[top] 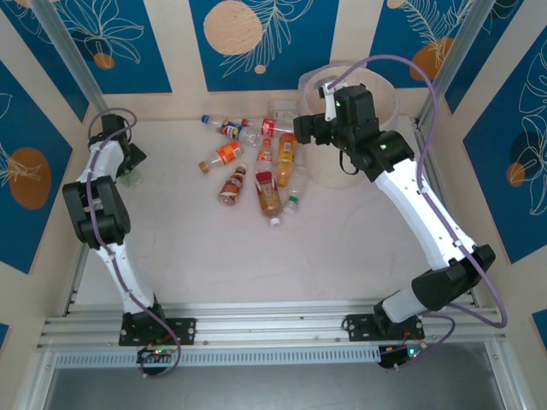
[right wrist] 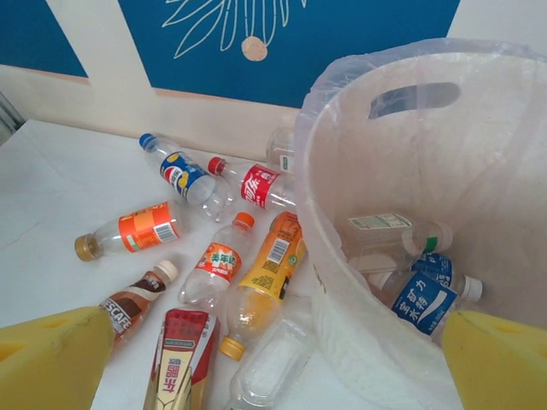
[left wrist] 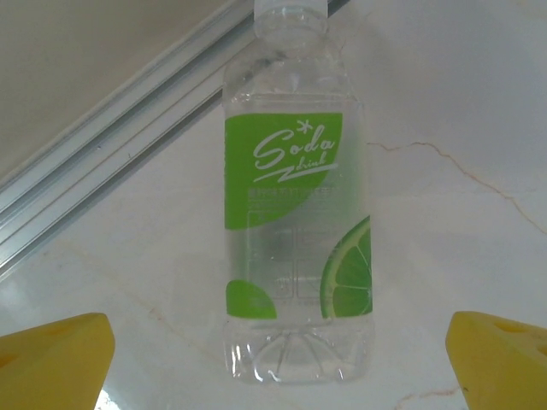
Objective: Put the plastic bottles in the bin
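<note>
Right wrist view: the bin (right wrist: pixel 342 111), lined with clear plastic, holds at least two bottles lying at its bottom, a blue-labelled bottle (right wrist: pixel 426 299) and a pale-labelled bottle (right wrist: pixel 389 232); whatever lies lower is hidden behind its near wall. The right gripper (right wrist: pixel 278 346) hangs near the rim, jaws spread wide and grasping nothing. Most of the plastic bottles (right wrist: pixel 218 265) lie in a loose heap on the table (right wrist: pixel 51 188) just beside the bin, and the red-and-gold bottle (right wrist: pixel 179 367) is cut off by the lower edge. In the left wrist view a green-labelled bottle (left wrist: pixel 295 213) lies between the released left gripper (left wrist: pixel 278 350) fingers (left wrist: pixel 51 359), touching neither, its neck running off the top.
</note>
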